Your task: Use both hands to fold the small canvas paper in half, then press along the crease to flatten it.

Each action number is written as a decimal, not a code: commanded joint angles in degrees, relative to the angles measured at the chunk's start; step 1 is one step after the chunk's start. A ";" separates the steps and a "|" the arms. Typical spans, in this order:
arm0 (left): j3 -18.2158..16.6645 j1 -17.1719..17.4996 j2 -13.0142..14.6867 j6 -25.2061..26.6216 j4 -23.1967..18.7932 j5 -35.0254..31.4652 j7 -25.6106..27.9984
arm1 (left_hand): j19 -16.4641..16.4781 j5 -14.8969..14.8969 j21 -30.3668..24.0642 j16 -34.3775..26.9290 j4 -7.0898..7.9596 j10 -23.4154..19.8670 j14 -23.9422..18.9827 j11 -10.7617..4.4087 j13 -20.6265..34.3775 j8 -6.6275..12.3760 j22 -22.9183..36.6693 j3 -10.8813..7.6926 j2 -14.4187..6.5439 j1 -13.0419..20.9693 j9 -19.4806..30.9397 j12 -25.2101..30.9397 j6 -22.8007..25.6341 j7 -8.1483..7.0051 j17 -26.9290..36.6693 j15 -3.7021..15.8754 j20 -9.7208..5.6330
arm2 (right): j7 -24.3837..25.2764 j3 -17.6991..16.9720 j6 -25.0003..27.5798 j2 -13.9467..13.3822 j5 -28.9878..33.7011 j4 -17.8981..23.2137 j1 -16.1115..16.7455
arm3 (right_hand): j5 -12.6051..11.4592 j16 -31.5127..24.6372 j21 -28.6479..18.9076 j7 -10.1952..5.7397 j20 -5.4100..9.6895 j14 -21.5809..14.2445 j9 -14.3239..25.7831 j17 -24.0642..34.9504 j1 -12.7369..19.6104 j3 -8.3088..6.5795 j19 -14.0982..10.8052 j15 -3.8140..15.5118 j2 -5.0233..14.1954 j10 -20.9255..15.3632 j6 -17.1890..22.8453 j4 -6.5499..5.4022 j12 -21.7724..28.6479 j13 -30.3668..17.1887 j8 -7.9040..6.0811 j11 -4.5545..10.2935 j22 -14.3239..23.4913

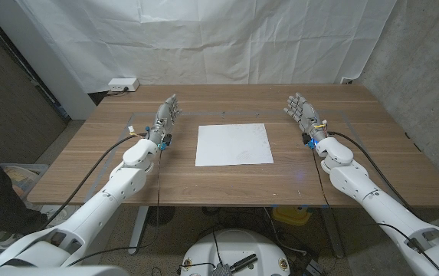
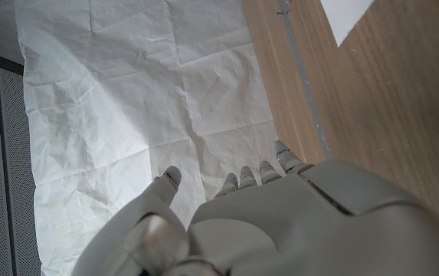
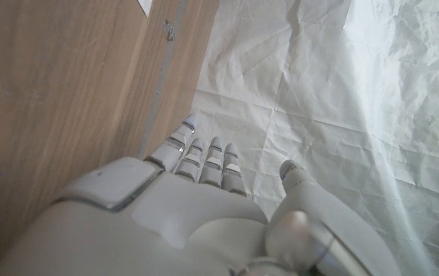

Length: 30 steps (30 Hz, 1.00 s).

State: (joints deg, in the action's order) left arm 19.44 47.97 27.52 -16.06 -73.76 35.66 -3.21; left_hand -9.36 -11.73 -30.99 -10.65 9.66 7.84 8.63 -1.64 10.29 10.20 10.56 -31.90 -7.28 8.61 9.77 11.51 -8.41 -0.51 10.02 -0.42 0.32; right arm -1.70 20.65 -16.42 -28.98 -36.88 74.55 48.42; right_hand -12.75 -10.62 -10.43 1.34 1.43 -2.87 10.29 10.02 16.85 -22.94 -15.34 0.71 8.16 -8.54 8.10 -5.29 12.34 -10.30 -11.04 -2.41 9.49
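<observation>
Paper (image 1: 234, 144), white and unfolded, lies flat at the middle of the wooden table (image 1: 204, 188), between the two hands and touching neither. Left hand (image 1: 165, 119) waits on its left, fingers extended close together and holding nothing. Right hand (image 1: 303, 113) waits on its right, fingers slightly spread, empty too. Behind hangs a creased white sheet (image 1: 204, 38).

Palm of the left hand (image 2: 280, 222), fingers (image 2: 244, 178) straight and holding nothing, wooden table (image 2: 388, 115) alongside, a corner of white canvas paper (image 2: 345, 14) on it — crumpled white backdrop sheet (image 2: 127, 100) beyond
</observation>
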 commanded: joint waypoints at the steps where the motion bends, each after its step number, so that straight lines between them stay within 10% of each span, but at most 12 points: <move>1: -4.58 0.37 -3.75 2.11 0.64 -4.17 -3.07 | -0.58 -0.40 -0.29 -0.34 0.02 0.39 0.47 0.02 0.22 0.30 0.22 -0.38 -2.72 0.30 0.18 0.23 -0.40 0.15 0.23 -0.05 0.05 | -0.16 -1.19 0.81 0.80 1.14 0.43 0.71 | -0.43 -0.38 -0.32 -0.05 0.06 -0.55 0.19 0.27 0.62 -0.43 -0.51 0.13 -0.03 -0.48 0.51 0.15 0.24 -0.27 -0.24 0.09 0.30; 30: -6.17 -1.74 -3.65 -0.99 1.96 -19.70 -7.03 | 1.19 -0.40 -0.32 -0.75 -1.10 -3.81 -2.96 0.22 0.28 1.63 0.14 -1.26 -2.37 0.04 0.37 1.37 5.30 -0.82 -0.12 -0.60 1.26 | 2.61 -2.27 2.46 0.62 4.69 3.41 3.24 | -0.56 -0.63 -0.79 0.67 -1.05 -2.21 0.22 0.20 1.50 -1.31 -1.51 -1.21 -0.05 -2.72 1.92 1.55 0.17 -0.35 -0.50 -0.90 0.32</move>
State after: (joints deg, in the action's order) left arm 12.33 47.43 22.41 -14.61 -72.31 23.22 -9.03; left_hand -8.61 -11.73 -30.98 -11.09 8.89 4.32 6.06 -1.44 10.27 11.29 10.55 -32.79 -7.35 8.68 10.03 12.36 -3.67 -1.30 9.85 -0.99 1.66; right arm -0.24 18.61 -14.44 -27.96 -33.44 76.73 50.62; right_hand -12.75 -11.03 -10.82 2.05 0.41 -4.45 10.27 10.01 17.62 -24.06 -16.36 -0.37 8.19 -10.47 9.42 -4.17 12.34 -10.58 -11.27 -3.35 9.76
